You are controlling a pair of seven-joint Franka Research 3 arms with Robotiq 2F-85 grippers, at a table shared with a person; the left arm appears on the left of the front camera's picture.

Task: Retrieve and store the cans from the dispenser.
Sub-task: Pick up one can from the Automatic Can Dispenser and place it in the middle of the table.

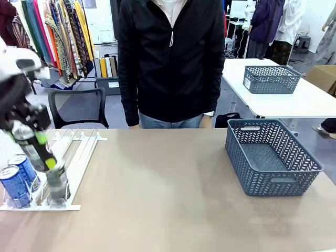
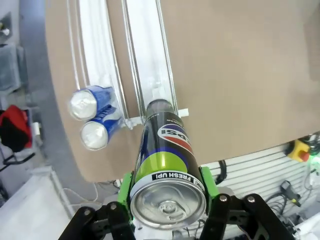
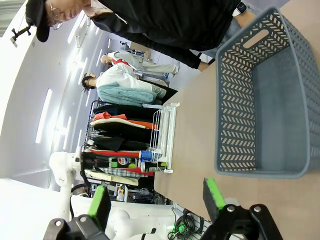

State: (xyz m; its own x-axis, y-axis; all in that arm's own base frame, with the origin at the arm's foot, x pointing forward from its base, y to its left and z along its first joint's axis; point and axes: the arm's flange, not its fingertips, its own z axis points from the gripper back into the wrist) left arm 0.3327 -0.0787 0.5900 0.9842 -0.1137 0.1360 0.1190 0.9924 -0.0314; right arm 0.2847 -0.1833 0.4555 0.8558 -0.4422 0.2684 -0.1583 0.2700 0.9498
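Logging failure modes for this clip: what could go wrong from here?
The left gripper pinches the black can near its top rim; it could pivot or slip when lifted.
The blue cans stand close beside it; a sideways swing might knock them.
The basket sits across the table, a long carry.

The black can (image 2: pixel 167 165) is glossy printed metal, the dispenser (image 2: pixel 146 47) smooth white plastic, the counter (image 2: pixel 240 75) matt brown, the basket (image 1: pixel 273 187) matt plastic lattice.
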